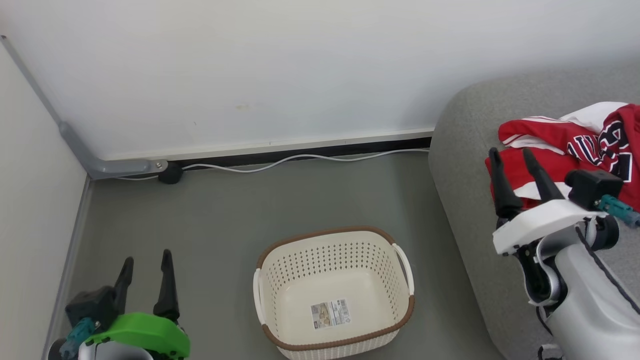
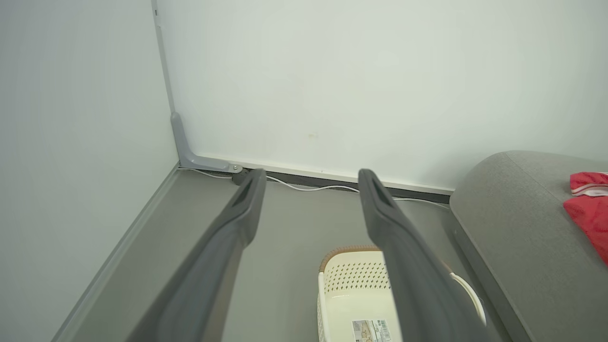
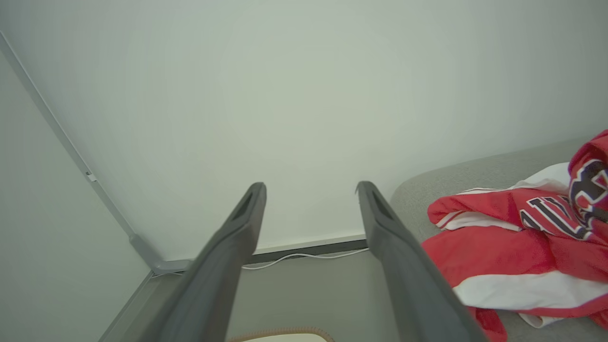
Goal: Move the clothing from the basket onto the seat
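The cream perforated basket [image 1: 334,292] with a brown rim stands on the floor, holding nothing but a label sticker [image 1: 330,313] on its bottom. The red clothing [image 1: 565,147] with white bands and black-white lettering lies heaped on the grey seat [image 1: 465,150] at the right. My right gripper [image 1: 511,154] hovers open over the seat's edge, in front of the clothing's left part, with nothing between its fingers. My left gripper [image 1: 147,259] stands open at the lower left, well left of the basket. The left wrist view shows the basket [image 2: 351,289] and the clothing [image 2: 591,209] on the seat [image 2: 513,223].
A white wall and baseboard run behind, with a white cable [image 1: 300,159] along the floor. A grey conduit [image 1: 70,140] comes down the left corner. Grey floor [image 1: 215,215] lies between the basket and the wall.
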### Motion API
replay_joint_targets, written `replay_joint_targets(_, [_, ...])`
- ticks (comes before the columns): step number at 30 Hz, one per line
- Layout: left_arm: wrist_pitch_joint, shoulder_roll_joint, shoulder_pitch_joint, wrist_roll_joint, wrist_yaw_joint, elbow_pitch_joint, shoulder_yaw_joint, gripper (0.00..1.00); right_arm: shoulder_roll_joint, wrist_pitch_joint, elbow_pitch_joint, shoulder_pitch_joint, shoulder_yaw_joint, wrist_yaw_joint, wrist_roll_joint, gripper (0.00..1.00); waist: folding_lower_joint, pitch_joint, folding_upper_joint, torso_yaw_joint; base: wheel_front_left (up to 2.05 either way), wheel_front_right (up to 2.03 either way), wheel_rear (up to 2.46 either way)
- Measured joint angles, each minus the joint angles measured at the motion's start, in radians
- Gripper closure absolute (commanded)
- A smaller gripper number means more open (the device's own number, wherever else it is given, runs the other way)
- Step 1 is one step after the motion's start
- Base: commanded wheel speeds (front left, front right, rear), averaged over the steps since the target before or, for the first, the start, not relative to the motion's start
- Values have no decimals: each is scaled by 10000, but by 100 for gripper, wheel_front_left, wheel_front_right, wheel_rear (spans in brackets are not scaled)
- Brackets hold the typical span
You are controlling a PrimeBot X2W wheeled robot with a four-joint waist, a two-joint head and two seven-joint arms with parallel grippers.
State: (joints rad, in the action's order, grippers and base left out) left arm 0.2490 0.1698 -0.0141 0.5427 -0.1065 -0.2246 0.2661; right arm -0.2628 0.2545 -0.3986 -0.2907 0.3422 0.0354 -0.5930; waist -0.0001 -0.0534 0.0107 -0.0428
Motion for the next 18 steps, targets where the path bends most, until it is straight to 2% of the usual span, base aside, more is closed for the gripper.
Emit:
replay_joint_targets(8, [2, 56, 608, -38, -6, 487, -775, 0, 353, 0, 800, 1141, 44, 295, 426, 0, 0, -202, 0, 197, 0, 0, 0])
replay_joint_targets(18, [2, 13, 1277, -201, -94, 1032, -1271, 0, 541, 0, 1522, 2206, -96, 470, 639, 0, 0, -199, 0, 288, 0, 0, 0])
